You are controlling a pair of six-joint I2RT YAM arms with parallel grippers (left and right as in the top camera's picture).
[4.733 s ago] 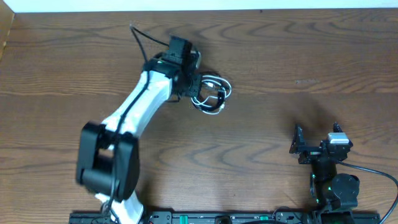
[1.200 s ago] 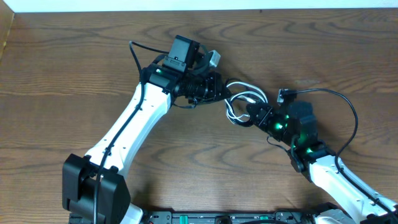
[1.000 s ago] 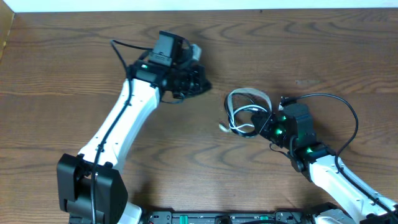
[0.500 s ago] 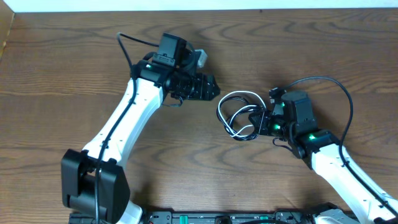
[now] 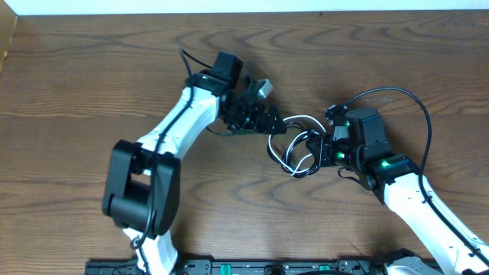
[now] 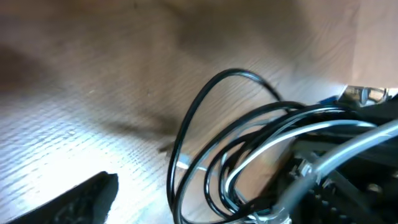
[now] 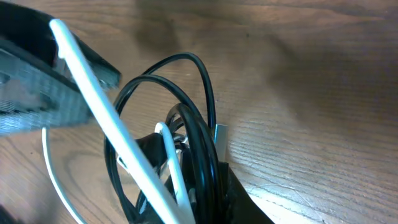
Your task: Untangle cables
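Noted near the middle of the brown wood-grain table (image 5: 397,61): a thin black cable (image 5: 272,147) and a shorter thin white cable (image 5: 300,119), looped together in one tangle between the two arms. The right gripper (image 5: 316,147) was pinched on the black loops at the tangle's right side. The left gripper (image 5: 267,124) sat against the tangle's upper left edge. Its fingers were spread. Seen from the left wrist, the black loops arched up off the wood.
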